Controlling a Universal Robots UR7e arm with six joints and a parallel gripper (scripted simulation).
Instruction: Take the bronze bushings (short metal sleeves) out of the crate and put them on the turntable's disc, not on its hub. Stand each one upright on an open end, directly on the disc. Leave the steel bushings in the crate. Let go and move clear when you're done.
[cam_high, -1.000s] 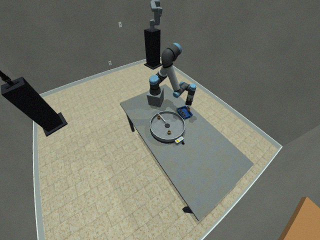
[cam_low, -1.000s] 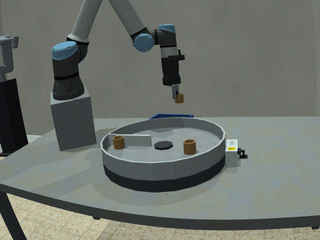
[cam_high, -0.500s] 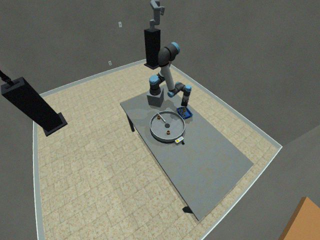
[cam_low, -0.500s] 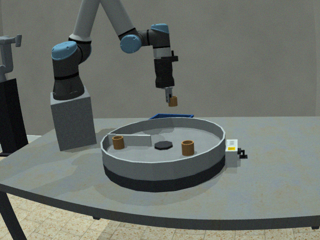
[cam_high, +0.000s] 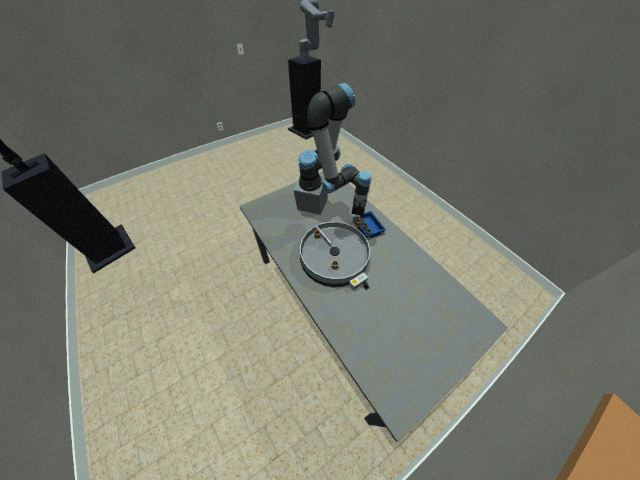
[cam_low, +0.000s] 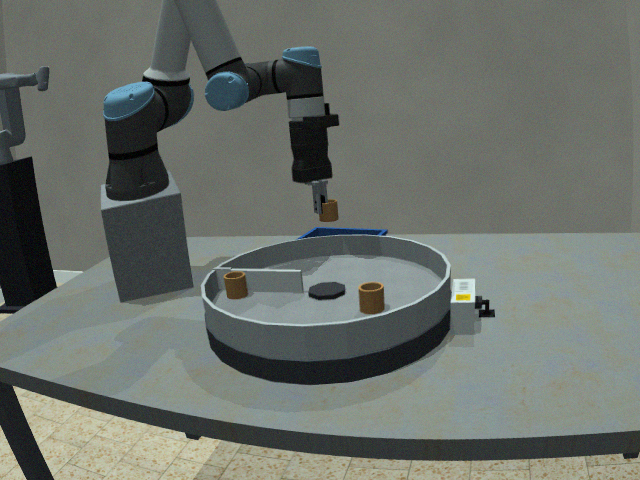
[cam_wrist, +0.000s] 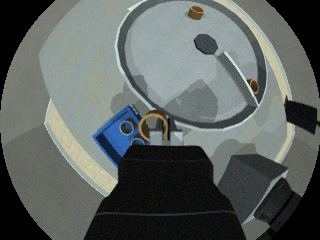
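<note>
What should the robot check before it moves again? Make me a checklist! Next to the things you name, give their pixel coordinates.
1. Gripper (cam_high: 358, 212) (cam_low: 321, 211) (cam_wrist: 165, 124) shut on a bronze bushing (cam_high: 359, 221) (cam_low: 329, 210) (cam_wrist: 142, 126): ok.
2. Held bushing lifted higher than the turntable's rim (cam_high: 301, 258) (cam_low: 268, 324) (cam_wrist: 119, 50): ok.
3. The two bushings on the disc standing upright: ok.
4. Hub (cam_high: 334, 251) (cam_low: 326, 290) (cam_wrist: 205, 44) free of bushings: ok.
5. Held bushing over the disc (cam_high: 346, 242) (cam_low: 392, 273) (cam_wrist: 160, 55), ready to lower: not ok.
6. No bronze bushing left in the crate (cam_high: 378, 233) (cam_low: 356, 230) (cam_wrist: 106, 144): cannot tell.
</note>
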